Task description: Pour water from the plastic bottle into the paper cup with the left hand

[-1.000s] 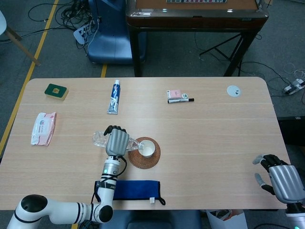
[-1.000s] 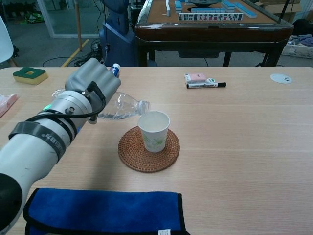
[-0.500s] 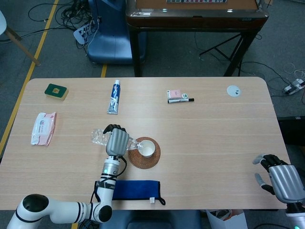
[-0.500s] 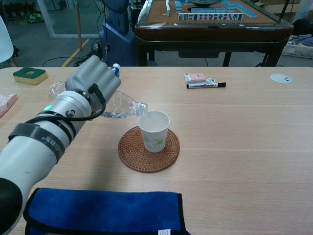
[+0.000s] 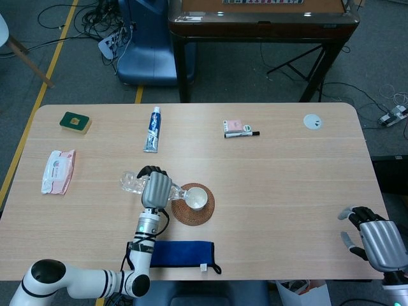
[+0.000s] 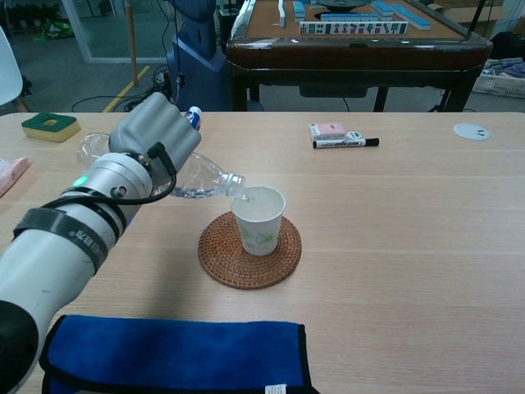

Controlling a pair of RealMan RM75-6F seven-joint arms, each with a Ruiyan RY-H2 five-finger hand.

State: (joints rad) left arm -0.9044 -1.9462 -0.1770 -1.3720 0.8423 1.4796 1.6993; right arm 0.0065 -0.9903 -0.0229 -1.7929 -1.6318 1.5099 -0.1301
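The left hand's fingers (image 5: 153, 171) wrap the plastic bottle (image 6: 197, 177) at mid-body, tipping its neck down over the paper cup (image 6: 258, 220) on the woven coaster (image 6: 249, 250). The thin, crushable bottle likely wants a gentle mid-body grip; the light cup could tip easily. The right hand (image 5: 376, 241) rests off the worktop (image 5: 287, 191), fingers loosely apart, holding nothing.

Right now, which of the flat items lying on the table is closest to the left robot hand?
The woven coaster under the paper cup, just right of the left robot hand. The blue cloth, sponge and wipes pack lie farther off.
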